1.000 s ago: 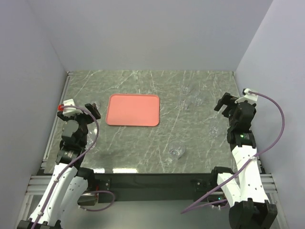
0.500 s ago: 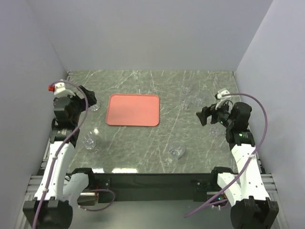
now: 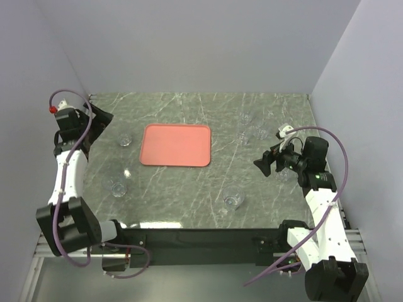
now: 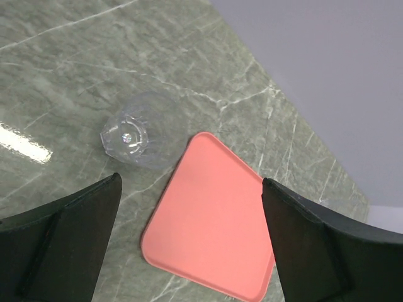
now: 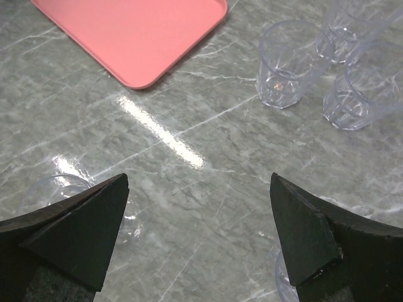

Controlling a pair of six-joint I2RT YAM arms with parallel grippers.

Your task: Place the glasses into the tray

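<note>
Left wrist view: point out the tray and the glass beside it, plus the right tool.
tray (image 4: 211, 220), left wrist view, bare floor.
glass (image 4: 130, 137), left wrist view, middle.
right tool (image 5: 198, 182), right wrist view, midway between fingertips.

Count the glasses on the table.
7 glasses: one left of the tray, one nearer on the left, one front centre, three clustered right of the tray, one by the right pincer. Clear glass, so others may be hidden.

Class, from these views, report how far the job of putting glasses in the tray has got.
Done: nothing; the tray is bare. In hand: nothing; the left claw and right claw are open and empty. Left: all the glasses are on the table, outside the tray.
</note>
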